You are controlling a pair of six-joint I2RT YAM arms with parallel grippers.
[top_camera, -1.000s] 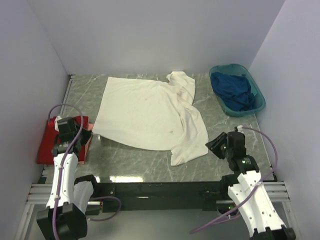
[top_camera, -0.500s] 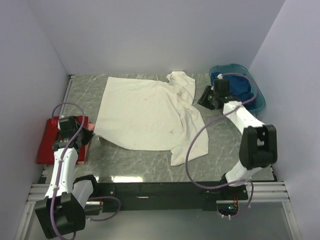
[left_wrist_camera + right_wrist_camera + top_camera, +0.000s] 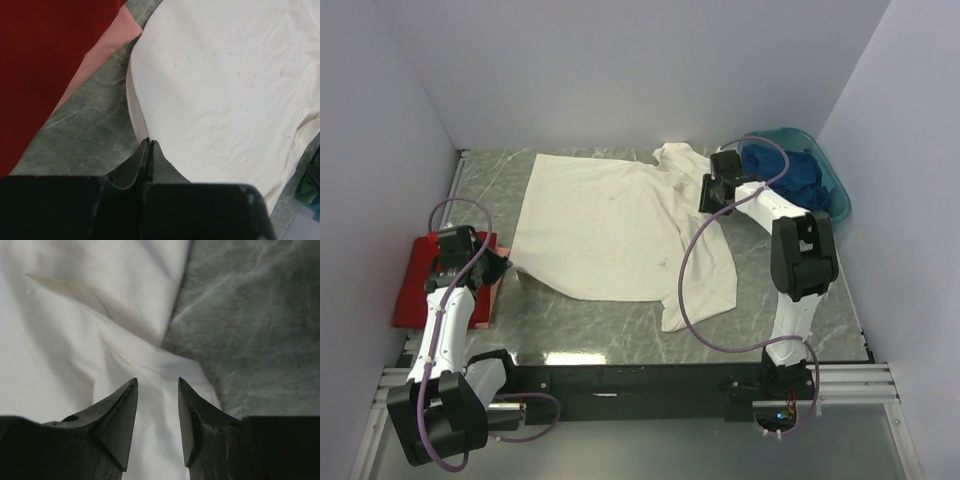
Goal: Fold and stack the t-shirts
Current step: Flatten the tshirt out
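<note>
**A:** Top external. Cream-white t-shirt (image 3: 610,225) lies spread in the middle of the table (image 3: 747,295), its right sleeve side rumpled and doubled over. Red t-shirt (image 3: 410,295) lies folded at the left edge. Dark blue t-shirt (image 3: 800,180) is bunched in the teal basin (image 3: 838,205), far right.

**B:** Arms?

**A:** Left gripper (image 3: 502,262) is at the cream shirt's near-left corner. Right gripper (image 3: 707,197) is over the far-right sleeve.

**B:** Left wrist?

**A:** Jaws pressed together, with the hem apparently pinched between them. The cloth edge rises off the table there.

**B:** Right wrist?

**A:** Jaws partly open with nothing between them, hovering above a ridge of sleeve fabric just beside bare table.

**B:** Risks?

**A:** Judgement only. Closing on that ridge could gather two layers, and the fold would then carry a wrinkle. A shallow bite could slip out mid-lift. If the left pinch is thin, tension between the arms could strip the corner free. The right arm's cable (image 3: 682,290) loops over the shirt and might drag it.
</note>
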